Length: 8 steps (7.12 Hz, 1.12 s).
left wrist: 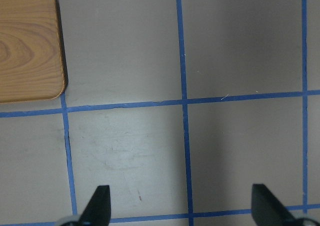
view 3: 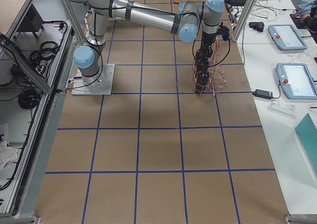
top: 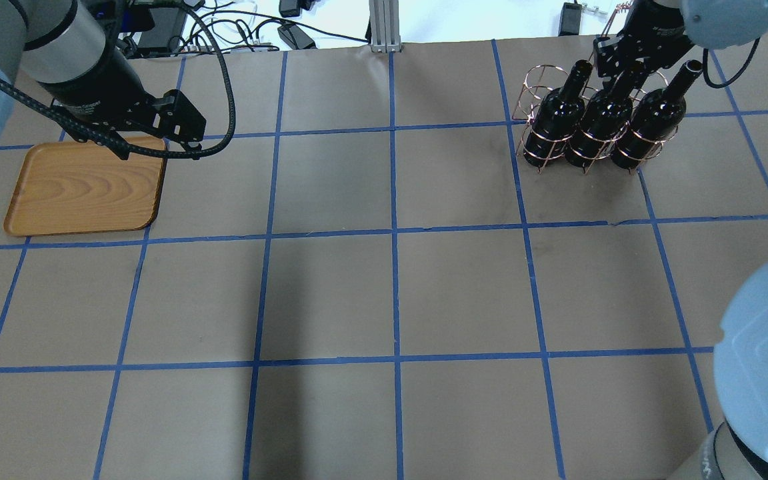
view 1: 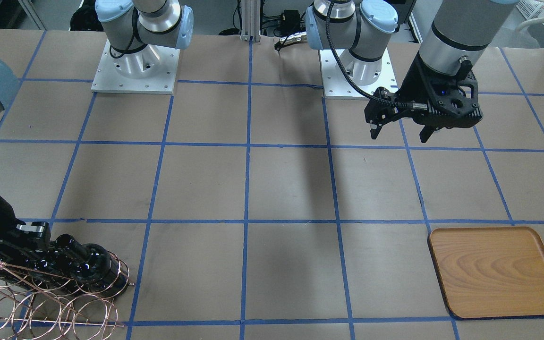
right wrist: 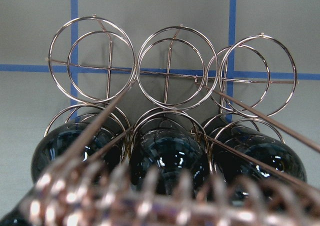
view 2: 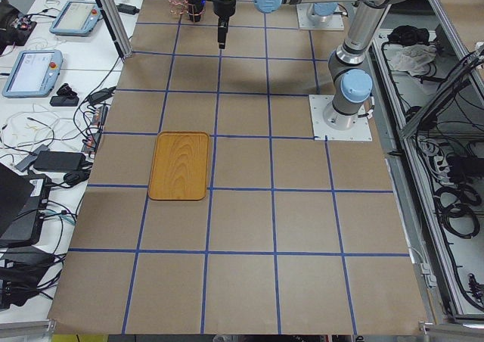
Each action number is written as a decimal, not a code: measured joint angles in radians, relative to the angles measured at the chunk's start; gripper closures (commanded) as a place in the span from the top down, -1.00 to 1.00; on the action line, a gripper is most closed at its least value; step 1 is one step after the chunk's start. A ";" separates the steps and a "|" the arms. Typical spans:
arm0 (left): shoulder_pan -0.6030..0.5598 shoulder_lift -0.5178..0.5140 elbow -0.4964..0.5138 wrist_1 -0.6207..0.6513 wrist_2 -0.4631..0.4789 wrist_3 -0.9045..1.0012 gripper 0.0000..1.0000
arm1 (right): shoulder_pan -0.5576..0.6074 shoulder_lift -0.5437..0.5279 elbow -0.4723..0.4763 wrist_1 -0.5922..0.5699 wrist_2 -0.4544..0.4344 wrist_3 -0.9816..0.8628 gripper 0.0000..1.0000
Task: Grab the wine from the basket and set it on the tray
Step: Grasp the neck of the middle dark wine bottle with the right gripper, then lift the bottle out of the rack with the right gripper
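Right gripper [top: 626, 61]: set at the basket handle above the middle wine bottle [top: 599, 127]; whether it is clamped cannot be told. The bottle is racked between neighbouring bottles [top: 651, 123] in the wire basket [top: 536, 79], whose twisted handle [right wrist: 165, 206] is blurred before the wrist camera. Left gripper [view 1: 400, 136]: fingers spread, held over the taped table [top: 391, 293] near the tray [top: 84, 190], well apart from the basket.

three wine bottles [top: 603, 123], one basket [right wrist: 100, 206], one tray [top: 84, 187]

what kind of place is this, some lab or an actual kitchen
Most likely a robotics lab test cell, not a kitchen: a left arm and a right arm bolted to a paper-covered table gridded with blue tape, teach pendants on a side bench, and loose cables beside it.
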 measured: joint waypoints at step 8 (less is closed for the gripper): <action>0.003 0.008 -0.001 -0.003 0.012 0.012 1.00 | -0.002 -0.137 -0.107 0.141 0.014 0.005 -0.63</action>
